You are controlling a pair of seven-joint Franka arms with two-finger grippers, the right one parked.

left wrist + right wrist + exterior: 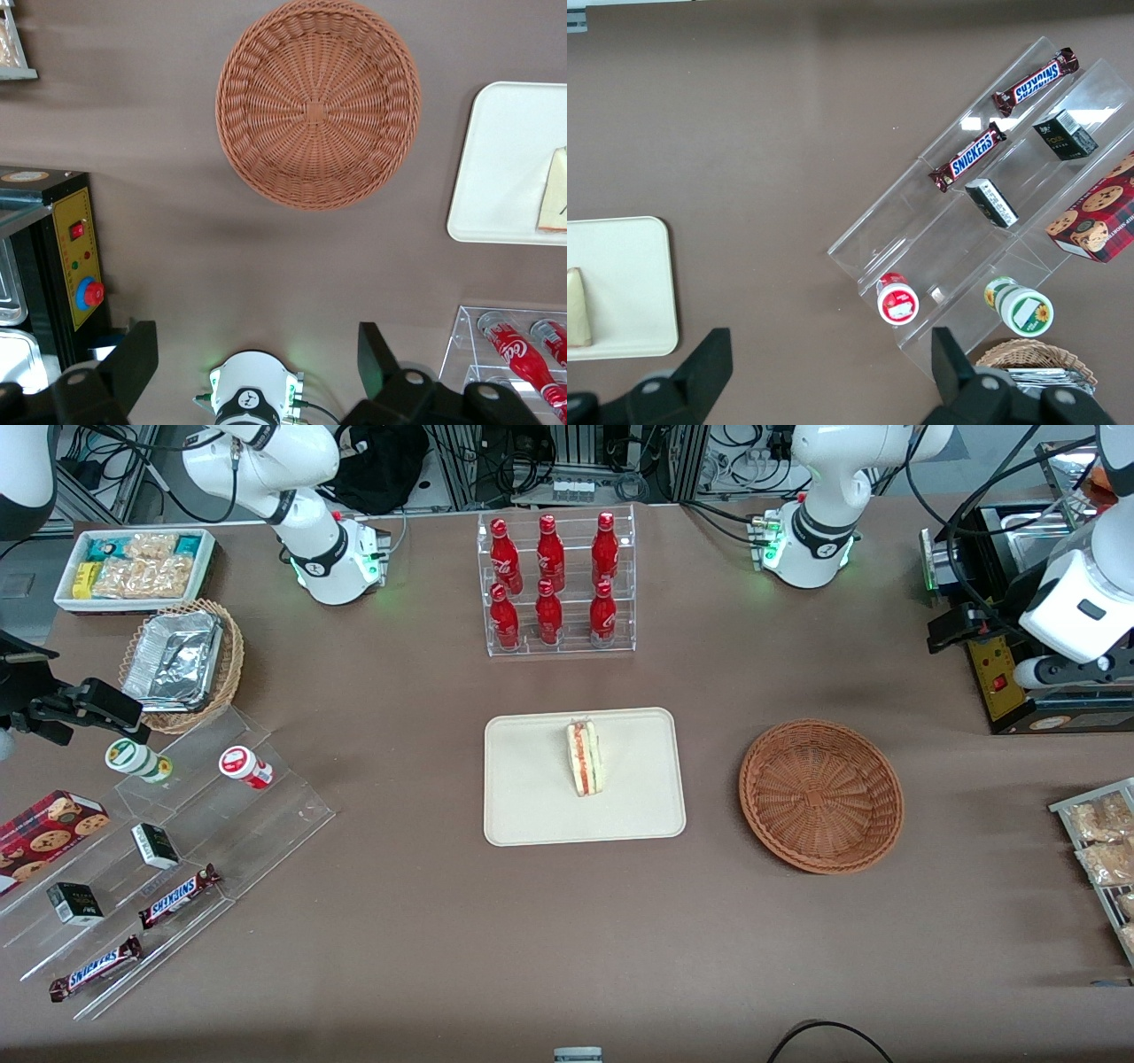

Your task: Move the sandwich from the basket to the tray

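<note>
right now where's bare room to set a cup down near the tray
Bare tablecloth lies between the tray and the empty basket, and nearer the front camera than both. The sandwich takes the tray's middle. The acrylic snack steps are crowded. The gripper, jaws open, hangs near the black control box.

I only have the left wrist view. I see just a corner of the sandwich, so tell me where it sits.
Observer: The sandwich lies near the middle of the tray, with its filling edge up.
Operator: Report where the hand is.
Observer: The hand, open, hangs near the black control box at the working arm's end of the table, apart from the basket.
Operator: Say what stands by the tray.
Observer: A clear rack of six red bottles, farther from the front camera than the tray.
</note>
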